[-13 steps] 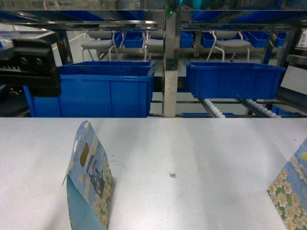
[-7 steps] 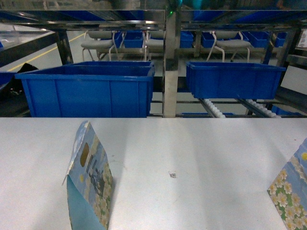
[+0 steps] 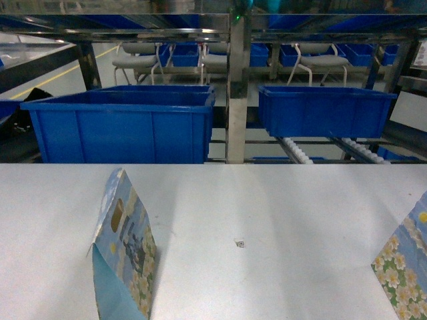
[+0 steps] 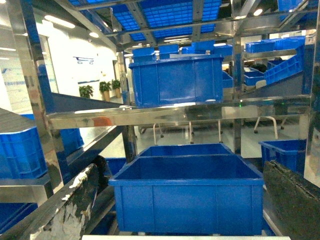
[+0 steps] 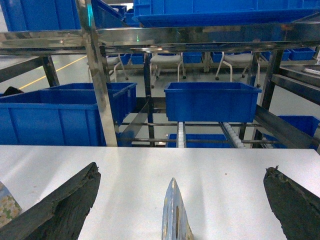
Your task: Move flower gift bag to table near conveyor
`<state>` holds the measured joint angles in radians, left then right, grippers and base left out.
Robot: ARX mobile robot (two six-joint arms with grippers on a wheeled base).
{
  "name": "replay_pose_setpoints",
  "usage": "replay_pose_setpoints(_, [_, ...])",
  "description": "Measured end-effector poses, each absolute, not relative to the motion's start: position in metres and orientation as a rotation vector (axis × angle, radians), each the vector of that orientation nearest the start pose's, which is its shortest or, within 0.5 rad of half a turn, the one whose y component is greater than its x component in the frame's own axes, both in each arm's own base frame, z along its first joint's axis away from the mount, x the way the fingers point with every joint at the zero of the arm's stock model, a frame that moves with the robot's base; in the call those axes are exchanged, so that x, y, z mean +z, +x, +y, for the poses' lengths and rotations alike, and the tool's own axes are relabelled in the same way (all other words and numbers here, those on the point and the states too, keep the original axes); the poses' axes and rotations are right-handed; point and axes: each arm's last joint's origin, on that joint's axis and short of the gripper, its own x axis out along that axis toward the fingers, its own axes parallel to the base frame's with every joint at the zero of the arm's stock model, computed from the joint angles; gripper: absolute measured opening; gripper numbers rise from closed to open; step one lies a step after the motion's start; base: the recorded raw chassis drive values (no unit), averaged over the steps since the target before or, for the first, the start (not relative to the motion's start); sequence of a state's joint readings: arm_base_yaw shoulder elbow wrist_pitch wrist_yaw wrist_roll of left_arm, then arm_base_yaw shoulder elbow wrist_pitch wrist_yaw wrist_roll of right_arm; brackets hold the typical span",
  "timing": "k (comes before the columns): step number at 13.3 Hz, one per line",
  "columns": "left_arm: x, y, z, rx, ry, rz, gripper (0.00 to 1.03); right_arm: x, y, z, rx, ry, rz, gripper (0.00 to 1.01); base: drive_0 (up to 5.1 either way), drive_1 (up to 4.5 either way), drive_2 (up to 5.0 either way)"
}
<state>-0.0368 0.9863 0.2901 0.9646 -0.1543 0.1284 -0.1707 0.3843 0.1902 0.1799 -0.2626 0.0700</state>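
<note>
A flower gift bag [image 3: 123, 253] stands upright on the white table [image 3: 267, 207], left of the middle, with its handle hole showing. A second daisy-print bag [image 3: 407, 267] is cut off by the right edge. The conveyor [image 3: 297, 150] of white rollers runs behind the table's far edge. Neither gripper shows in the head view. My right gripper [image 5: 181, 170] is open just above the table, and a bag [image 5: 175, 215] stands edge-on between its fingers [image 5: 65, 210], touching neither. My left gripper [image 4: 180, 167] is open and empty, facing a blue crate [image 4: 187, 197] beyond the table edge.
Two large blue crates [image 3: 123, 123] [image 3: 323, 110] sit on the steel rack behind the table. A steel post [image 3: 235, 87] stands between them. More crates fill the shelves above. A corner of another bag [image 5: 7, 205] shows at the far left of the right wrist view.
One second ago the left arm's dark body filled the upper left of the head view. It has since moved out of that view. The bags have not moved.
</note>
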Motion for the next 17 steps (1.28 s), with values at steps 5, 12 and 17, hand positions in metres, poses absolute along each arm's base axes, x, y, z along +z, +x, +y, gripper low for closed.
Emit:
replay_pose_setpoints(5, [0.203, 0.165, 0.000, 0.003, 0.014, 0.022, 0.41, 0.202, 0.116, 0.000, 0.010, 0.015, -0.007, 0.58, 0.0, 0.00, 0.0])
replay_pose_setpoints(12, [0.181, 0.134, 0.000, 0.000, 0.003, 0.005, 0.02, 0.179, 0.108, 0.000, 0.003, 0.002, 0.005, 0.02, 0.0, 0.00, 0.0])
replay_pose_setpoints(17, [0.171, 0.122, 0.000, 0.000, 0.002, -0.007, 0.02, 0.168, 0.097, 0.000, 0.003, 0.001, -0.007, 0.02, 0.0, 0.00, 0.0])
